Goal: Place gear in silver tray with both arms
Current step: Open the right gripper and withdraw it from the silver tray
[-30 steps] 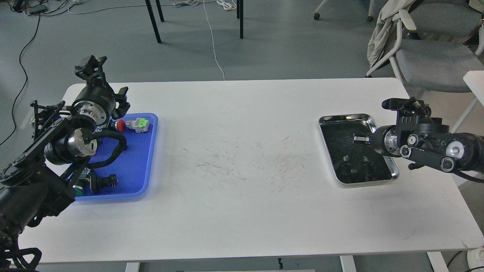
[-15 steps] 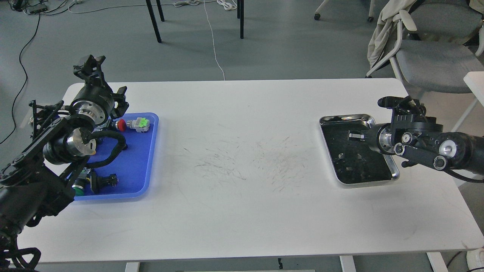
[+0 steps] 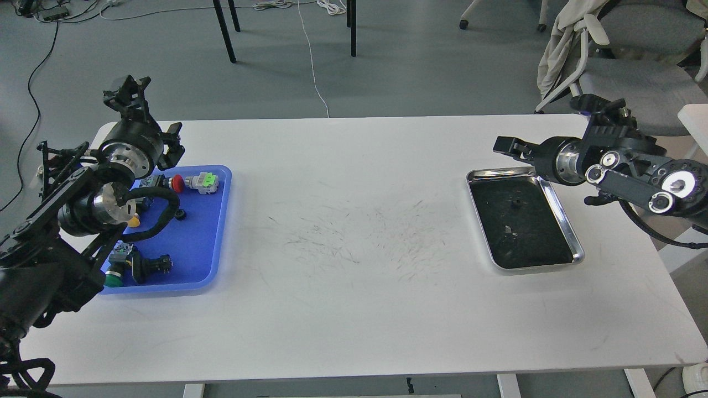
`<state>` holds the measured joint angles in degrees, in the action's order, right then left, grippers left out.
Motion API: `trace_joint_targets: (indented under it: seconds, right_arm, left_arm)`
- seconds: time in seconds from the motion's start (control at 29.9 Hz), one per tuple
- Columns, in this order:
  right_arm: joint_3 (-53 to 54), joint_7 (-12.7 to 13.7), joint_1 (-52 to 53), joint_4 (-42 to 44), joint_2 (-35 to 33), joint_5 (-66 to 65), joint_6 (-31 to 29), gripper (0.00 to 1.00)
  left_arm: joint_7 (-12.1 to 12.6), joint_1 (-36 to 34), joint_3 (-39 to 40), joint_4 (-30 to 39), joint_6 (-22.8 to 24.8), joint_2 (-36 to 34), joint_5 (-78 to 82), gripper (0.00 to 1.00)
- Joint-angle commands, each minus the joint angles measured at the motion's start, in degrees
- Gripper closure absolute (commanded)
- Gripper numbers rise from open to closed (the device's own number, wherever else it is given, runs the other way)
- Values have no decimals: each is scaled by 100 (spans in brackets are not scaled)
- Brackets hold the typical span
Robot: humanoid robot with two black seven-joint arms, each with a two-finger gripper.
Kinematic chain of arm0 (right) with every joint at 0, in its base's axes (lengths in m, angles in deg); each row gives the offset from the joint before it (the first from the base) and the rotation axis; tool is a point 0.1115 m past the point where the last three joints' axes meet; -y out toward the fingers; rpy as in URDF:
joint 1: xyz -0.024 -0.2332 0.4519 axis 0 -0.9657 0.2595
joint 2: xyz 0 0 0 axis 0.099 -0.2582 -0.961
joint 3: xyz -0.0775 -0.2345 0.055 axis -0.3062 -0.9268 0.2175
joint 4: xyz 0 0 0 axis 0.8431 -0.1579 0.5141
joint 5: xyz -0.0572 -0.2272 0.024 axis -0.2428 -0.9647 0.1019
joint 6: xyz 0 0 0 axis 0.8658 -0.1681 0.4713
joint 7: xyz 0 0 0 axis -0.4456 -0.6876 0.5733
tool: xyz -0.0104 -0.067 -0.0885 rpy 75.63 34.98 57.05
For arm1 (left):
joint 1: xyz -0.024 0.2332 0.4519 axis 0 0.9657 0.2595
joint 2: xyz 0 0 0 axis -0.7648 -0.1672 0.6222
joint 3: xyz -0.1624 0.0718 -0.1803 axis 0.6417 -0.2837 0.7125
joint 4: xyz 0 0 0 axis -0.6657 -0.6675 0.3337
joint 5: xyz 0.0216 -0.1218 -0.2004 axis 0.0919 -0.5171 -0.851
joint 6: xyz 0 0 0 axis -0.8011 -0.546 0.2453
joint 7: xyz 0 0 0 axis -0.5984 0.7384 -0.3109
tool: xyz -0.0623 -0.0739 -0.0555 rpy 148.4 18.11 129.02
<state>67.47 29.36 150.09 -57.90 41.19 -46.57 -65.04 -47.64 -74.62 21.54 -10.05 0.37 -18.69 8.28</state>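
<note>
The right gripper (image 3: pixel 506 146) is lifting away, holding nothing, though whether it's open is unclear; a small gear (image 3: pixel 515 204) now sits below it in the tray (image 3: pixel 560 207). The left gripper (image 3: pixel 128 91) is open and empty.

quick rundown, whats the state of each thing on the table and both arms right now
silver tray: flat on the table, one small dark part and bright flecks in it
blue tray: flat, holding several switch parts
red-capped switch: lying on its side
left gripper: raised behind the blue tray, jaws open
right gripper: above the silver tray's far rim, jaws unclear

Blue tray (image 3: pixel 199 265) lies left on table (image 3: pixel 354 309), silver tray (image 3: pixel 561 213) right.
</note>
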Motion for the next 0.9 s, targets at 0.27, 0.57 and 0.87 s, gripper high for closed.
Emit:
trace_joint_targets:
  seconds: [0.27, 0.57, 0.87]
  right_arm:
    - [3035, -404, -837, -24, -250, 2301, -62, 5]
    - [4459, -439, -1883, -94, -523, 5598, -677, 6]
    - [5735, -448, -3281, -94, -418, 6198, -1486, 5]
  left_arm:
    - [357, 32, -129, 948, -3, -1159, 6, 2]
    - [384, 14, -1789, 2785, -47, -3286, 715, 2]
    - [419, 67, -2863, 3016, -179, -3878, 4633, 2]
